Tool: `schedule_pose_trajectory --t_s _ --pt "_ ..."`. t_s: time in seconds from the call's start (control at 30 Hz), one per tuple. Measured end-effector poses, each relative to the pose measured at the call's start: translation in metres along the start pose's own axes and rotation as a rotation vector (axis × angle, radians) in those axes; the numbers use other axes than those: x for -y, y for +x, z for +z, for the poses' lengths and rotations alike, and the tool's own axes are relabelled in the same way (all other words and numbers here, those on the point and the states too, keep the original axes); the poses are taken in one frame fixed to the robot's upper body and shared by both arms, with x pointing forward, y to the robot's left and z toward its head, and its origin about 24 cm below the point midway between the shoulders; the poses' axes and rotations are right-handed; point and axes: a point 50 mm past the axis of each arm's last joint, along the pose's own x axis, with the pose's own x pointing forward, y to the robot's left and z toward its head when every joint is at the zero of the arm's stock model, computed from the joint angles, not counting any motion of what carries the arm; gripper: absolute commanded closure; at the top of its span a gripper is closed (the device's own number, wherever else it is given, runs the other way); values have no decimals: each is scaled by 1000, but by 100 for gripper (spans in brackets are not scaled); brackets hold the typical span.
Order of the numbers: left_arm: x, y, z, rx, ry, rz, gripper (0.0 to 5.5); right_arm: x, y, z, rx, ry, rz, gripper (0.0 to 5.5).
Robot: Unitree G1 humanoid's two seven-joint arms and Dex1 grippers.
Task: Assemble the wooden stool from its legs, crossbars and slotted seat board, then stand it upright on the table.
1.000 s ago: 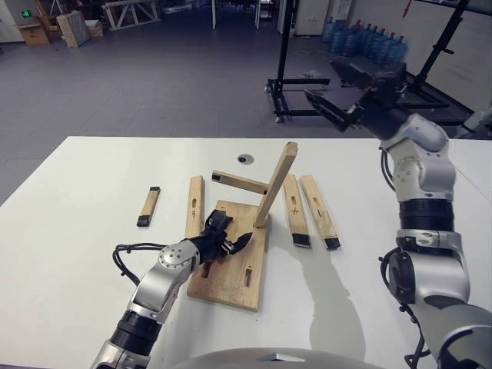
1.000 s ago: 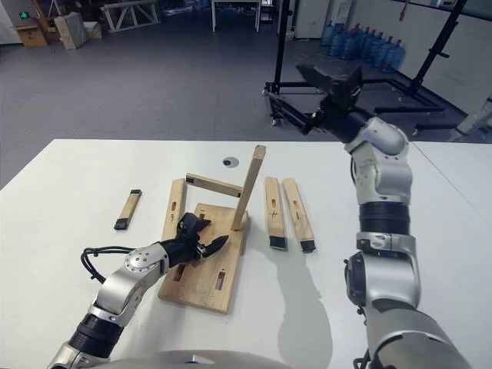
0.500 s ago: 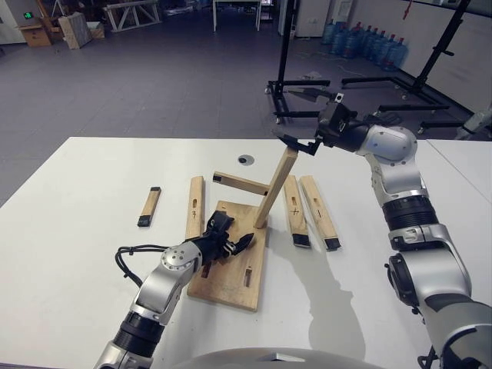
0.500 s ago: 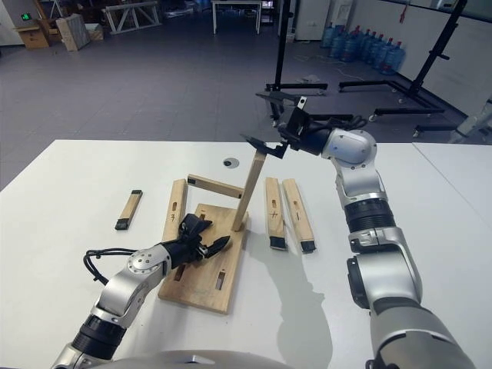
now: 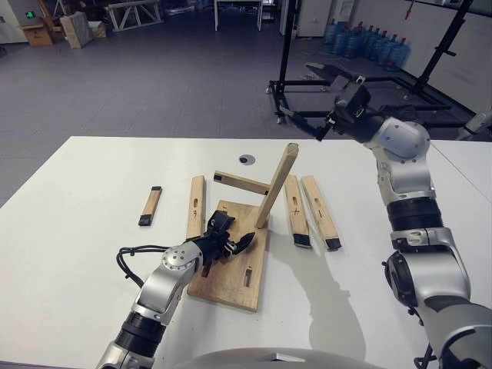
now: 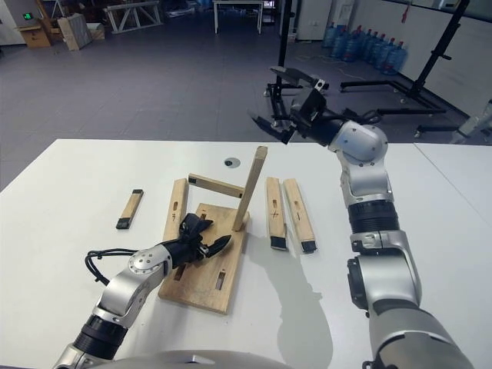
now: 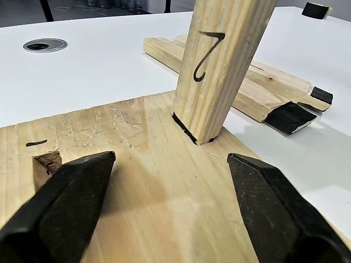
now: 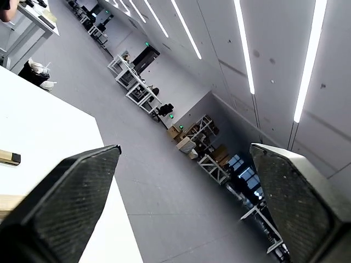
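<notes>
A white table holds the stool parts. The seat board lies flat near the middle. One of its slots holds a leg, which stands tilted, its top leaning right and far. In the left wrist view a thin dark gap shows at the leg's base. A crossbar joins the leg about halfway up and sticks out to the left. Two more slots on the board's near half are open.

The left gripper rests low over the board's left part, released. Its fingers are spread wide, with the leg's base just beyond them. The right gripper hangs in the air above and right of the leg's top, apart from it. It is also spread and grasps nothing.

A loose leg lies just left of the board. Two legs lie side by side just right of it, dark caps toward the near side. A short bar lies farther left, well apart. A round port sits near the far edge.

Broad white surface runs from the parts to the left and right edges.

The left gripper hides part of the board's left side and the loose leg's near end. How the crossbar joins the leg cannot be made out.
</notes>
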Motion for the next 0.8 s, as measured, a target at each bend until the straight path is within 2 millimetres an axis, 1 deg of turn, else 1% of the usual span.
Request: schedule_pose_trajectory --t_s 0.07,0.17,0.4,0.5,0.6,0.63,0.7,0.77,0.8 --pt "0 0 0 -1 0 1 176 -20 -5 -12 -51 47 80 115" --pt "-1 0 0 -1 1 1 176 -20 -6 -8 -108 -25 155 115" --pt "-2 -1 -1 -1 2 -1 176 -20 -4 -5 -142 9 158 115" --pt "-2 0 0 1 4 -6 176 -21 -4 -4 -120 38 116 115" --pt "-3 0 0 4 2 -16 176 -22 -10 -3 -73 164 29 115" --pt "-3 0 1 7 3 -20 176 -16 -12 2 -37 192 -26 115" --pt "-3 0 1 9 1 -21 176 5 -23 9 -2 232 -184 115" --pt "-4 0 0 10 -5 -13 176 20 -40 5 -39 301 -347 115" --pt "-4 0 0 12 -10 -8 176 21 -46 1 -78 337 -404 115"
